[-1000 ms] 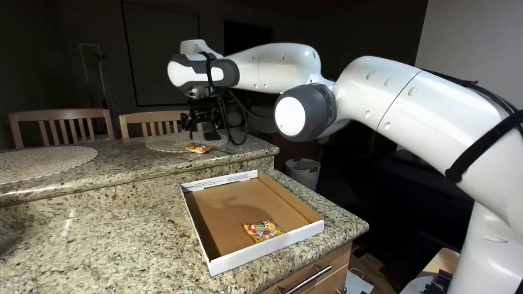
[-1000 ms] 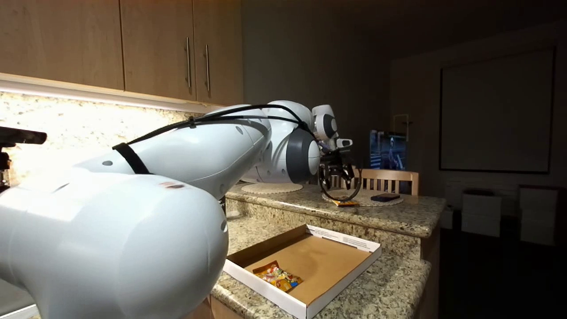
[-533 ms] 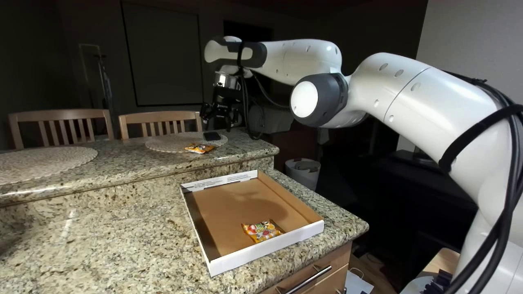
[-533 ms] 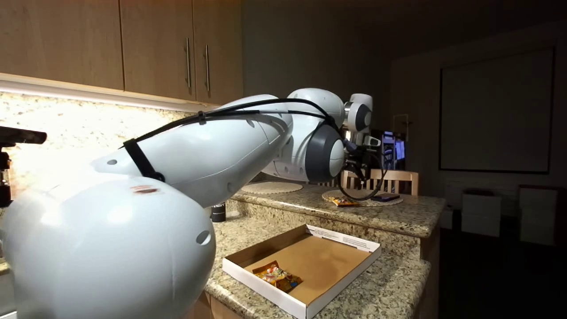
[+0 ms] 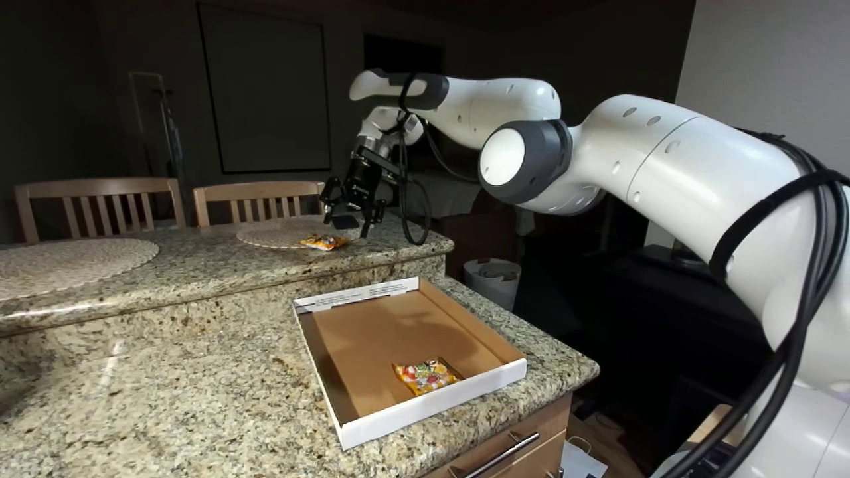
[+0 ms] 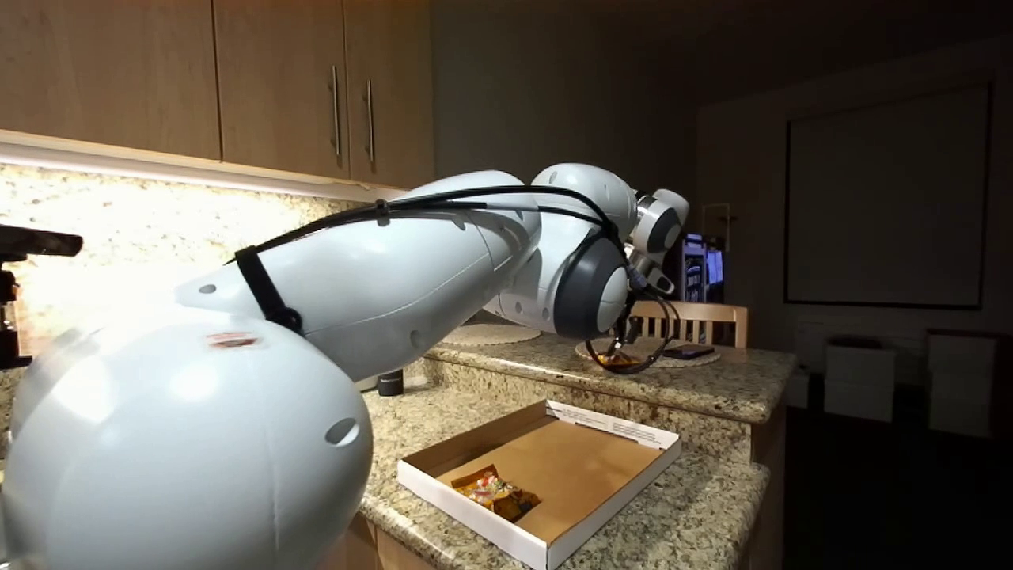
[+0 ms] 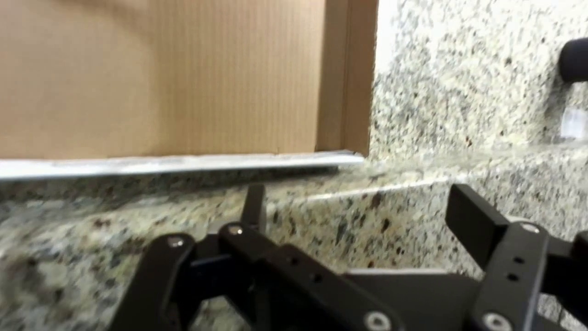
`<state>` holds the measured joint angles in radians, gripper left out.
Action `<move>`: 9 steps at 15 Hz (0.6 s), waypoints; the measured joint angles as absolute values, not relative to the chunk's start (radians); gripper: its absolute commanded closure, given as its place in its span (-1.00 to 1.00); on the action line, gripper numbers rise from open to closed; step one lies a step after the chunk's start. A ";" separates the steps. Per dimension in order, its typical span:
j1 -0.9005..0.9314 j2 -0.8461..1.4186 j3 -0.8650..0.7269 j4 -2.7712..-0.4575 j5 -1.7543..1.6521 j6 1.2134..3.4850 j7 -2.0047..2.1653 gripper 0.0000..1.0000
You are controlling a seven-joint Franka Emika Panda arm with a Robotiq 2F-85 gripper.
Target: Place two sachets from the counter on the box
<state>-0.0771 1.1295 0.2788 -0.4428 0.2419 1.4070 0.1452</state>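
Because one sachet (image 5: 425, 376) already lies in the box (image 5: 431, 403), just beside its near wall and a bit to the right, there seems to be only one more to bring. The box sits on the low part of the counter (image 5: 199, 378). Past it, up on the high part, the second sachet (image 5: 324, 241) lies at the near edge of a round mat (image 5: 269, 232). The gripper (image 5: 346, 226) leans near it, a little higher and more to the right in an exterior view. Its fingers (image 7: 475, 223) are spread wide and have hold of nothing. No sachet shows in the wrist view, so it looks like the aim is not right yet.

To pick it up well, stand the gripper up straight, slide left, and come down with one finger on each side. The sachet looks thin, so get low, but don't push hard on the counter. Squeeze softly, then lift high so it goes over the box wall, and lay it on the far side of the first one. Mind the black cable (image 5: 417, 243): it hangs low on the right and could knock the sachet away. Farther back, a dark flat thing (image 6: 687, 351) rests on the mat, so don't bump that.
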 measured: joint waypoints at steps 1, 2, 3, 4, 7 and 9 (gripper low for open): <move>-0.074 1.147 0.279 -0.431 0.274 1.368 0.152 -1.00; -0.076 1.161 0.286 -0.432 0.296 1.354 0.172 -1.00; -0.078 1.170 0.294 -0.439 0.314 1.355 0.205 -1.00; -0.078 1.185 0.293 -0.430 0.336 1.355 0.244 -1.00; -0.075 1.196 0.297 -0.423 0.347 1.410 0.312 -1.00; -0.075 1.195 0.298 -0.422 0.347 1.413 0.320 -1.00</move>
